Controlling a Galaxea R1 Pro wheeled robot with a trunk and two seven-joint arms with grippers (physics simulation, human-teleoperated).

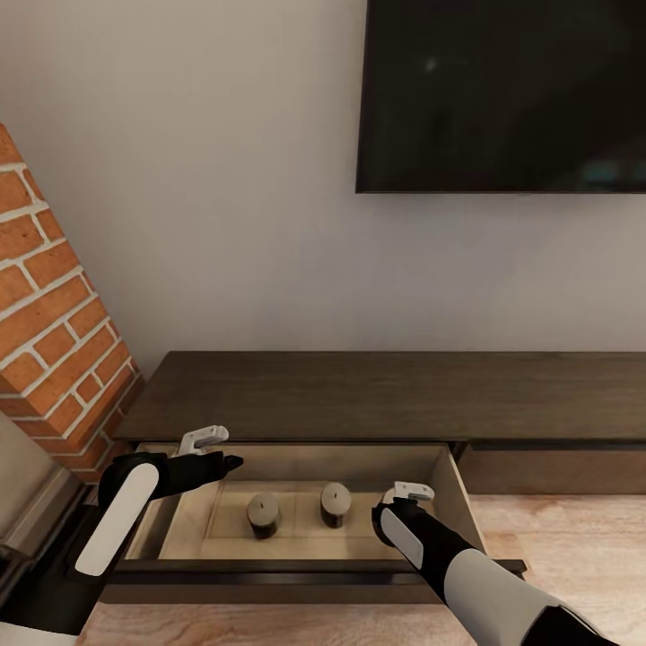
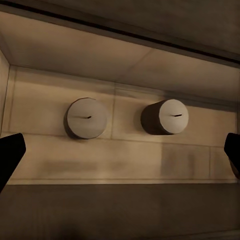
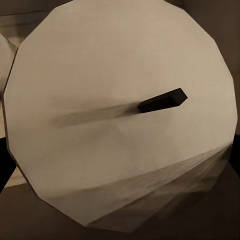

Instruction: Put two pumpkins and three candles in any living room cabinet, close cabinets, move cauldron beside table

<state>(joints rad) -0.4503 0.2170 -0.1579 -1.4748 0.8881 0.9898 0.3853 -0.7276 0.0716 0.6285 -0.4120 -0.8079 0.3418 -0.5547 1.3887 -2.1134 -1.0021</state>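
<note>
Right gripper (image 1: 401, 499): hanging over the open drawer's right end, pinching a candle (image 3: 120, 115) (face filling its camera).
Left gripper (image 1: 218, 450): hovering spread above the drawer's left end.
Two candles (image 1: 264, 513) (image 1: 335, 503): sitting upright, apart, inside the cabinet (image 1: 377, 395) drawer.

Black wall-mounted television (image 1: 502, 94), pale grey wall (image 1: 224, 179), red brick column (image 1: 54, 323), light wooden floor (image 1: 556, 538)
</note>
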